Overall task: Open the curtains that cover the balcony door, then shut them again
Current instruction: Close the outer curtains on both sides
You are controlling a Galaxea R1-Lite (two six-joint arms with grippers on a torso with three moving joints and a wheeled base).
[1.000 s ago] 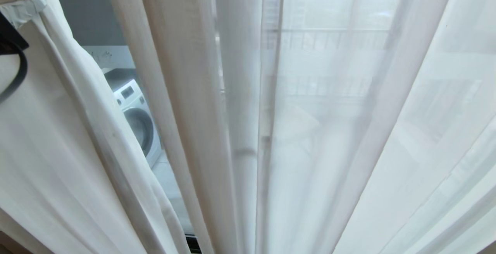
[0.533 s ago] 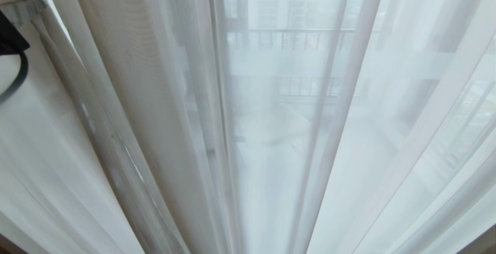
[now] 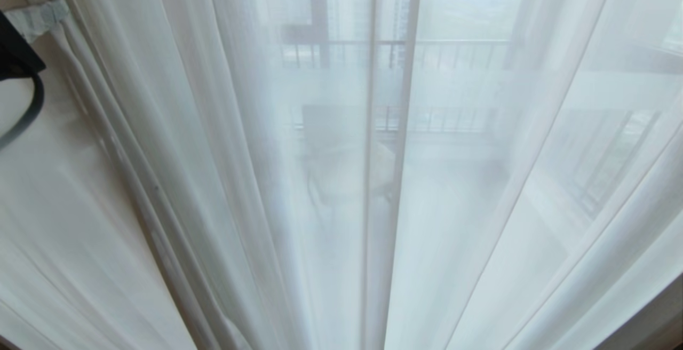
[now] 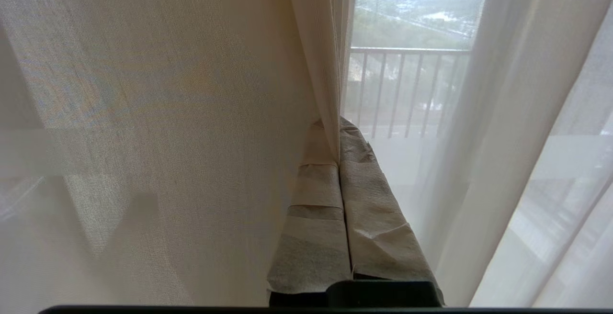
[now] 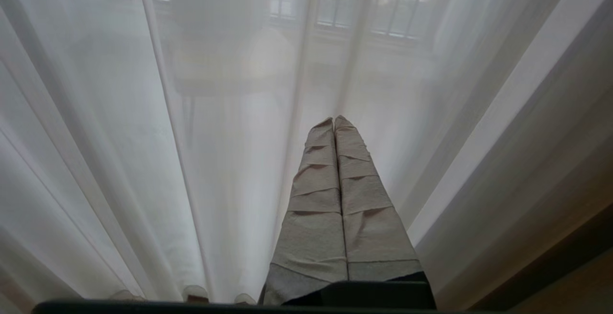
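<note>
My left gripper (image 4: 339,127) pinches a fold of sheer curtain (image 3: 299,190); right gripper (image 5: 334,121) closed, empty. Fabric looks light, slippery; I'd grab bunched pleats.

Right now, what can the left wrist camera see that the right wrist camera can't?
Only the left wrist view shows the left gripper, its tape-wrapped fingers shut on a fold of the thin white sheer curtain, and an uncovered strip with a railing and distant city.

Only the right wrist view shows the right gripper, fingers shut, pinching nothing visible, with the railing only blurred behind fabric.

Both show sheer curtain folds and taped fingers pressed together.
</note>
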